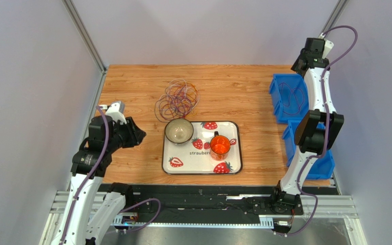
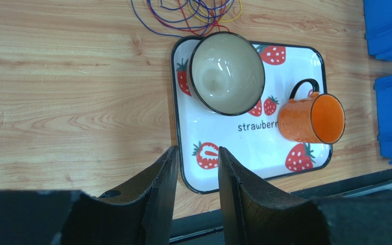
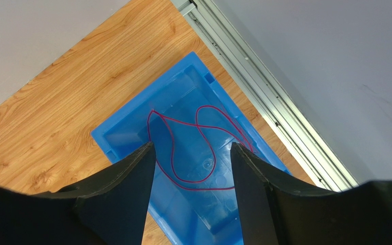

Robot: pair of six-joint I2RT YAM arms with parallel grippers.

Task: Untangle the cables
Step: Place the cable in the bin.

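Mostly the cables (image 1: 177,99) lie in one tangled pile of purple, orange, yellow and red loops on the wooden table (image 1: 131,87), just beyond the far left corner of the strawberry tray (image 1: 193,161). The nearest loops of the pile (image 2: 193,13) come right up to the tray's far rim (image 2: 254,148) and the bowl. One reddish-pink cable (image 3: 198,148) lies apart from the rest, loosely curled on the floor of the far blue bin (image 3: 126,127) at the table's right edge; the top view shows it only faintly in that bin (image 1: 280,84).

On the tray, a beige bowl (image 1: 178,131) with a dark rim sits at the far left corner, and an orange mug (image 1: 220,146) stands to its right. A second blue bin (image 1: 326,166) sits nearer the arm bases.

The left gripper (image 2: 197,153) hovers over the table at the tray's left side, its fingers a little apart with nothing between them. The right gripper (image 3: 192,145) hangs above the far bin, fingers spread wide and holding nothing.
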